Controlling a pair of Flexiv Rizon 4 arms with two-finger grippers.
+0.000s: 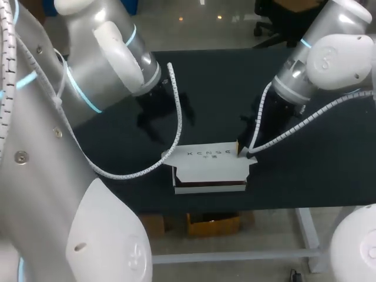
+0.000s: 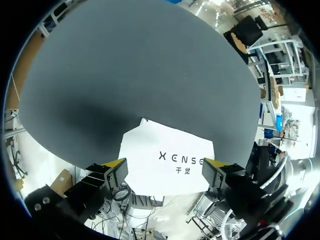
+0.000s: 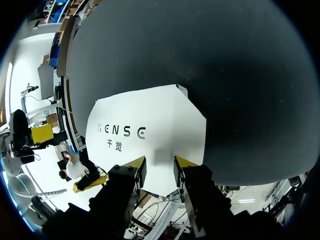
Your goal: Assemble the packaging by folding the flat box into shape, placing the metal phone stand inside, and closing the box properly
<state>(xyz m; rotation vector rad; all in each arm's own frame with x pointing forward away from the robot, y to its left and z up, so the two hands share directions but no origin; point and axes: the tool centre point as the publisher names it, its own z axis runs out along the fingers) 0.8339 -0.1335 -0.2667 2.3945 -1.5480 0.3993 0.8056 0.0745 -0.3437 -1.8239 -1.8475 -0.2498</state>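
Only the head view shows the white box (image 1: 208, 157) folded up, its inside hidden. The left pincer (image 2: 165, 164) gapes wide and empty, box just ahead. The right pincer (image 3: 159, 162), narrowly parted, hovers over the box's end, holding nothing.

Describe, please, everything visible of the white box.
The white box looks like thin cardboard, folded into a low shape with dark print on its top panel. It lies near the table's front edge, a cut-cornered flap hanging over its front. The right gripper is at its right end; the left gripper hovers open above it.
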